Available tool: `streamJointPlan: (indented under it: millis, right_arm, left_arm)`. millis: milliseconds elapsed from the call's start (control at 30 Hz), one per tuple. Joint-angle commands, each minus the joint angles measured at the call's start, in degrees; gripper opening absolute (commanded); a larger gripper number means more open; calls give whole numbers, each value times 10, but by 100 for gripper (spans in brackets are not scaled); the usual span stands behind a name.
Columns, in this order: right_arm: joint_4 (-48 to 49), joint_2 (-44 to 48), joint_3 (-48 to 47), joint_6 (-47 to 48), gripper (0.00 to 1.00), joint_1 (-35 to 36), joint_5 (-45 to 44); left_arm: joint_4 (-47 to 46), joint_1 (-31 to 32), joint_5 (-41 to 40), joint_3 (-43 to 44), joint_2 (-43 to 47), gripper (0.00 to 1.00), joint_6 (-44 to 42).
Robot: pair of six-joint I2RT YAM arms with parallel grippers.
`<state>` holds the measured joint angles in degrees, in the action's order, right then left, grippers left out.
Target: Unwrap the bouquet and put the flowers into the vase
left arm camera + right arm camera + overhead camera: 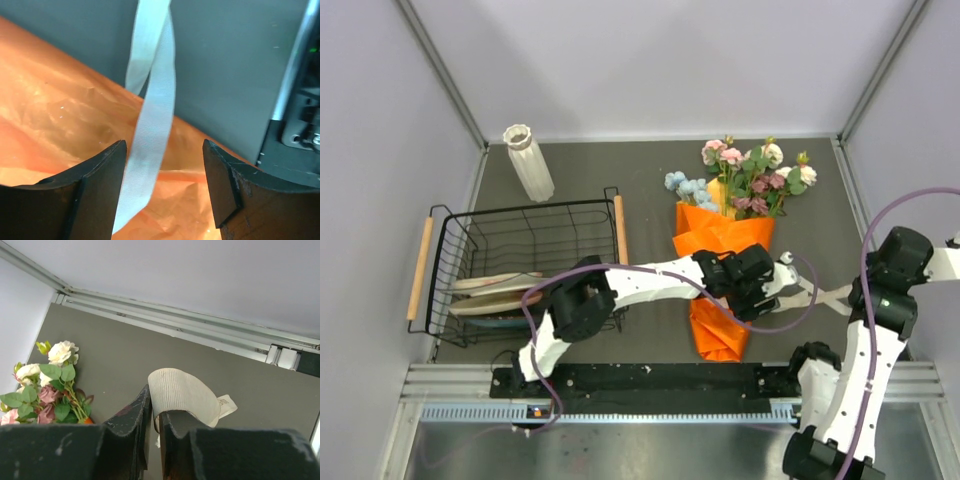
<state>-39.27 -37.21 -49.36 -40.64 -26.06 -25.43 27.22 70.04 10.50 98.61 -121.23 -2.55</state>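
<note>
One ribbon (182, 387) pinched by right gripper (156, 410), left gripper (164, 150) spread astride it

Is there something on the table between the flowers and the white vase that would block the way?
Nothing visible stands on the table between the flowers and the vase. The wire rack sits nearer the arms, beside that path. The orange wrap encloses the stems, though, with the right gripper shut on its ribbon.
</note>
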Motion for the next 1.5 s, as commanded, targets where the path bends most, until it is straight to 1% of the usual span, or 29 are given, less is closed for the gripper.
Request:
streamJointPlan:
  millis: [0, 67, 100, 133, 200, 233, 267, 300, 333, 367, 433, 500, 600, 633, 667, 733, 767, 833, 867, 967, 1000, 1033, 1067, 1100, 1167, 1200, 1267, 1300, 1467]
  right_arm:
    - [26, 14, 4, 8, 11, -3, 6]
    - [29, 16, 5, 8, 11, -3, 10]
    - [30, 16, 7, 8, 11, -3, 13]
    - [34, 15, 8, 7, 11, -3, 18]
    - [34, 14, 11, 8, 11, -3, 19]
    - [36, 14, 13, 8, 11, -3, 17]
    - [37, 15, 15, 8, 11, -3, 16]
    - [37, 17, 18, 7, 12, -3, 15]
    - [37, 17, 20, 7, 12, -3, 15]
    - [39, 17, 21, 7, 12, -3, 16]
    - [39, 13, 25, 7, 12, -3, 17]
    - [39, 11, 30, 7, 12, -3, 17]
    - [40, 7, 35, 6, 12, -3, 16]
    - [40, 7, 38, 6, 12, -3, 14]
    - [40, 7, 40, 6, 12, -3, 13]
    - [40, 3, 48, 2, 12, -3, 17]
    - [40, 3, 52, 0, 12, -3, 20]
    - [40, 2, 62, -5, 12, -3, 26]
    - [39, 0, 68, -7, 12, -3, 28]
    - [39, -1, 81, -8, 12, -3, 51]
    - [39, -1, 88, -7, 12, -3, 69]
    - [39, 1, 95, -6, 12, -3, 77]
    - [38, 2, 109, -6, 13, -3, 83]
    - [38, 2, 117, -6, 13, -3, 95]
    - [37, -3, 143, -8, 13, -3, 101]
    - [37, -14, 151, -12, 13, -3, 95]
    - [31, -29, 164, -26, 14, -3, 82]
    - [26, -51, 164, -30, 14, -6, 64]
    - [14, -96, 131, -25, 15, -8, -9]
  left_arm:
    - [-11, 21, -100, 13, -16, 65, -41]
    - [-21, 25, -145, 11, -23, 61, -43]
    - [-21, 26, -151, 12, -26, 59, -43]
    - [-21, 26, -154, 13, -28, 53, -43]
    - [-20, 26, -167, 17, -33, 45, -45]
    - [-22, 26, -175, 15, -33, 38, -44]
    - [-21, 27, -183, 16, -35, 36, -43]
    - [-21, 28, -200, 15, -33, 29, -42]
    - [-21, 28, -211, 14, -33, 11, -40]
    - [-21, 29, -222, 14, -26, 0, -38]
    - [-23, 29, -255, 4, -13, 0, -27]
    - [-43, 28, -279, -10, 23, 0, -11]
    - [-61, 28, -335, -39, 82, 0, 21]
    - [-62, 28, -381, -53, 97, 0, 23]
    - [-62, 26, -401, -60, 126, 0, 59]
    - [-62, 25, -458, -81, 155, 0, 80]
    - [-62, 21, -477, -87, 182, 0, 100]
    - [-55, 14, -495, -104, 206, 0, 119]
    - [-48, 5, -514, -110, 228, 0, 143]
    - [15, -24, -529, -126, 262, 0, 214]
    - [31, -33, -534, -146, 271, 0, 234]
    - [44, -49, -537, -158, 293, 0, 272]
    - [61, -56, -541, -172, 303, 0, 286]
    - [67, -62, -545, -200, 314, 0, 300]
    - [74, -73, -551, -226, 343, 0, 330]
    - [73, -75, -547, -249, 349, 0, 336]
    - [71, -83, -535, -267, 360, 0, 351]
    - [73, -85, -528, -279, 360, 0, 358]
    - [82, -94, -536, -308, 348, 0, 417]
